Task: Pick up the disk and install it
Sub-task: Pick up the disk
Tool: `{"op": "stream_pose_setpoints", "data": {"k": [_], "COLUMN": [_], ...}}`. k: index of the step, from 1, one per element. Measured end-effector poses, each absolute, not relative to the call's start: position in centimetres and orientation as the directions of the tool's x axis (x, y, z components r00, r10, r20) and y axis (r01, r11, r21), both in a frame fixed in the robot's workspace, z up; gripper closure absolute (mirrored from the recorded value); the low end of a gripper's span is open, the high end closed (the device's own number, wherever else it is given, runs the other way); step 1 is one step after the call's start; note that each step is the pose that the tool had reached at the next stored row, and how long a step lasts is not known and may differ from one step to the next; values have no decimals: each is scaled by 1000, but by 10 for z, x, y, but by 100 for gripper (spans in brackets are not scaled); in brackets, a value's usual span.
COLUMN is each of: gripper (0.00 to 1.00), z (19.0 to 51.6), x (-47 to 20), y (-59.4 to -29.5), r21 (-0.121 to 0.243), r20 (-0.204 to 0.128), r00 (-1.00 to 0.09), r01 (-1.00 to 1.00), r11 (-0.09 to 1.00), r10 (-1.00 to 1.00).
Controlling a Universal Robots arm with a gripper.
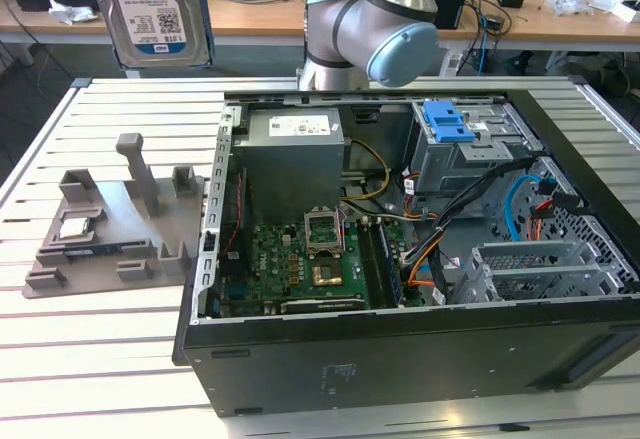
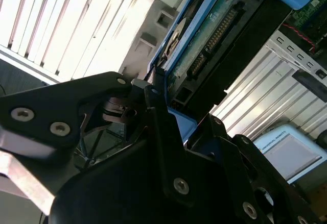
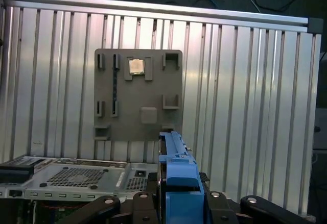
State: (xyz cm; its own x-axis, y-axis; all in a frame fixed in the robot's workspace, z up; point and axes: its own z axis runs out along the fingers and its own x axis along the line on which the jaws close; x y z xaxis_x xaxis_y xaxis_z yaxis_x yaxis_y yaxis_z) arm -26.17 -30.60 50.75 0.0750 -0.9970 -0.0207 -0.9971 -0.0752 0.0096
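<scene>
A slatted aluminium table fills the room's working area. On it lies a black desktop computer case, side panel off, with its grey power supply and green motherboard exposed. Behind the case rises the silver and pale blue robot arm.

Towards the exterior view's left, beside the case, a grey fixture plate with upright posts and slots lies on the table.

The disk hangs in the air at the exterior view's upper left, above the table and outside the case. It is upright, with its white-and-blue label facing the camera and its blue frame round the edges. In the first wrist view the disk appears edge-on, with the black gripper clamped on it from both sides. In the second wrist view the fingers press on the blue frame, and the disk's green circuit board faces the camera.

A smaller blue bracket sits in the case's drive bay. A small square processor chip rests in a pocket of the fixture plate.
</scene>
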Motion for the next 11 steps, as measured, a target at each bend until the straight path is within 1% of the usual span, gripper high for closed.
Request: {"op": "stream_pose_setpoints", "data": {"k": [11], "gripper": [63], "z": [507], "x": [-233], "y": [-306], "r21": [10], "r20": [-21], "r00": [75], "r01": [-997], "r11": [-75], "r10": [-997]}}
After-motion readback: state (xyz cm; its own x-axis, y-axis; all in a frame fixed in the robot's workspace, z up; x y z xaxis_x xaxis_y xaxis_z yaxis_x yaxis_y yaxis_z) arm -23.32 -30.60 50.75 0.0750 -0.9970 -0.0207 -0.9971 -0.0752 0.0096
